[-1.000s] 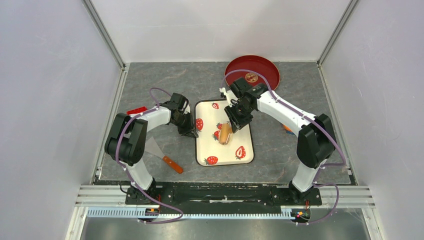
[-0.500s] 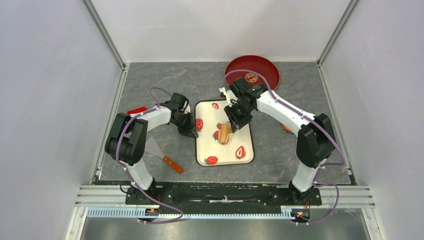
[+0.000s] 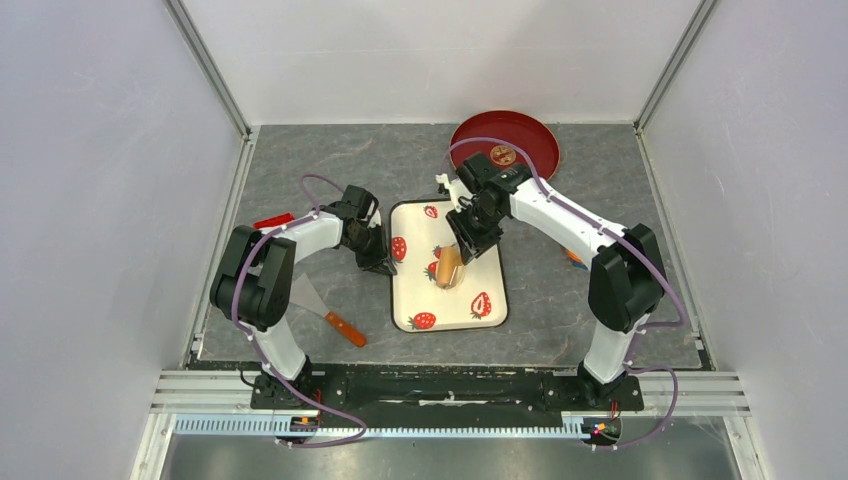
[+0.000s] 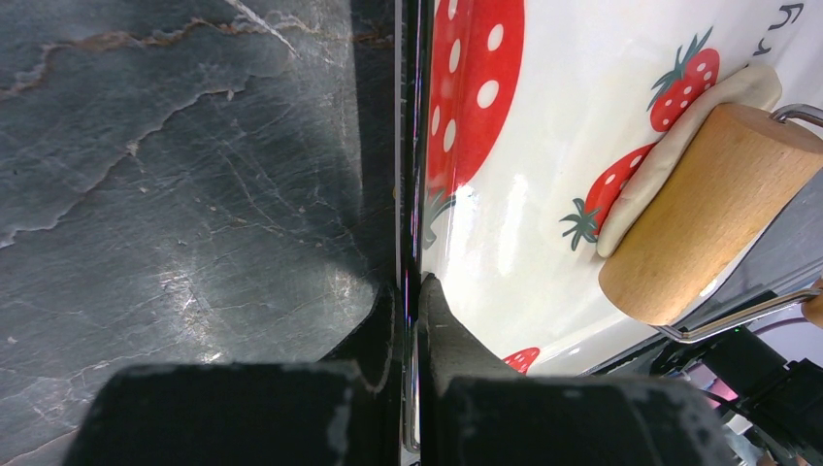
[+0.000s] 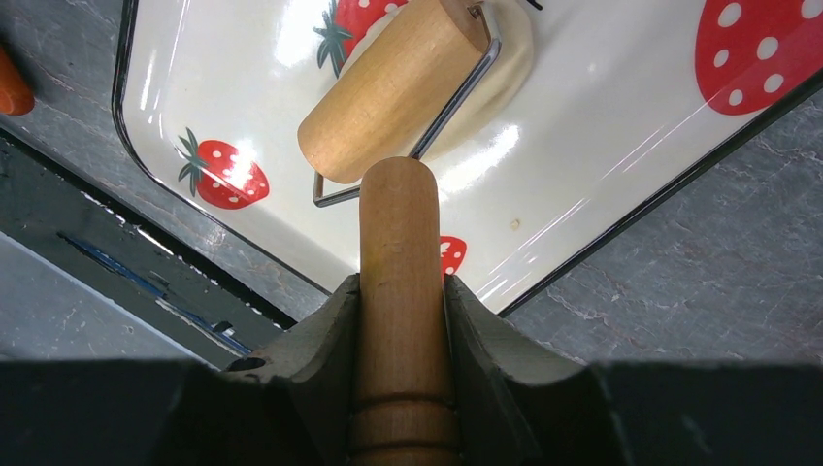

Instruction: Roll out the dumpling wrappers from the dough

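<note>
Roller (image 5: 393,92) edged toward 9 o'clock in clamped right fingers (image 5: 480,325); left fingers (image 4: 448,335) pinch tray (image 4: 505,252); soft dough (image 4: 652,180) lies flat under roller.

**Legible markings.** No word, number or brand is showing clearly in any view. A few black strokes (image 4: 779,14), perhaps lettering, are showing on the strawberry-print tray (image 4: 543,194) at the upper right corner of the left wrist view, cut off by the frame edge. The gold-brown emblem (image 3: 503,155) on the red plate (image 3: 535,130) is appearing too small to decipher.
</note>
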### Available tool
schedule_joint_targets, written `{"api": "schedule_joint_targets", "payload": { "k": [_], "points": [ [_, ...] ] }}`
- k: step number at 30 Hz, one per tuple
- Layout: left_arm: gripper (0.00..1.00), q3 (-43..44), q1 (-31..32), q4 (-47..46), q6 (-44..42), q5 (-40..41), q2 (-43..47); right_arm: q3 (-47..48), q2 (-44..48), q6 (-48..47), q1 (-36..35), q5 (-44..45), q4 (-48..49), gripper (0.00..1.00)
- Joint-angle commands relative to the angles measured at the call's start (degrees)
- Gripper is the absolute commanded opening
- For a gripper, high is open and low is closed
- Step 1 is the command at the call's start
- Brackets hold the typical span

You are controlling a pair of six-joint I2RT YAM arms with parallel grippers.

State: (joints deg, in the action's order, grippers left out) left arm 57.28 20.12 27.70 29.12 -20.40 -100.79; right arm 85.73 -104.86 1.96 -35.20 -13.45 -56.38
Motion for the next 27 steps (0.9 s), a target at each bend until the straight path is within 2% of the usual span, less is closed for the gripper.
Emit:
{"api": "schedule_joint_targets", "payload": {
  "k": [1,27],
  "points": [
    [0.02,-0.5,2.0,-1.1,-2.2,3.7,-2.9,-5.0,-11.8,-0.6,-2.7,5.8,5.3,0.0],
    [0.02,-0.6,1.9,-1.0,-2.2,3.9,-2.7,-5.3,-13.9,-0.2,-4.6,4.6,7.3,0.0]
  ]
}}
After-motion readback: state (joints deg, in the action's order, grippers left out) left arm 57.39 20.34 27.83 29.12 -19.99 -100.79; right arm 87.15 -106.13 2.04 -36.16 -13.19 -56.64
